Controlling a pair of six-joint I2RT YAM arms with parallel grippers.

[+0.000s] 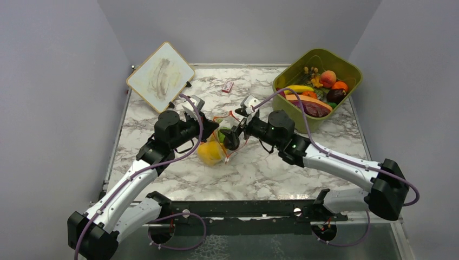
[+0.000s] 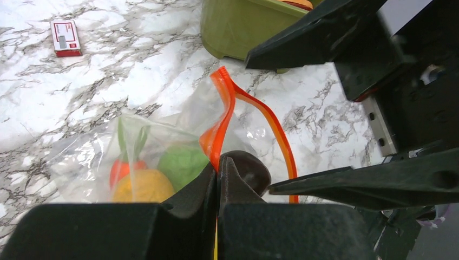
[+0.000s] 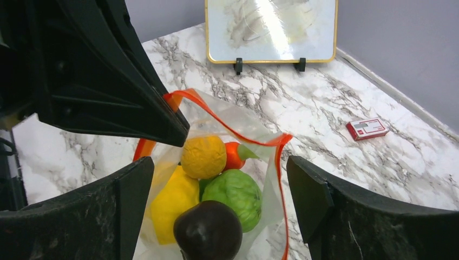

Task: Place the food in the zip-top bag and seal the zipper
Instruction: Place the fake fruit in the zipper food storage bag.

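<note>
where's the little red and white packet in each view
Top external: the packet lies at upper centre, just above the two arms' fingers.
Left wrist: the packet is in the top left corner.
Right wrist: the packet is at right of centre.
Shared landmark: the bag's orange-red zipper, visible in all three.

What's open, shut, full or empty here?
Clear floppy zip-top bag: open, several toy fruits inside.
Orange-red zipper strip: unsealed, one side pinched.
Left gripper: shut on zipper strip.
Right gripper: open, empty.
Dark purple toy fruit: at bag mouth, ungripped.
Olive-green plastic tub: part full of toy food.
</note>
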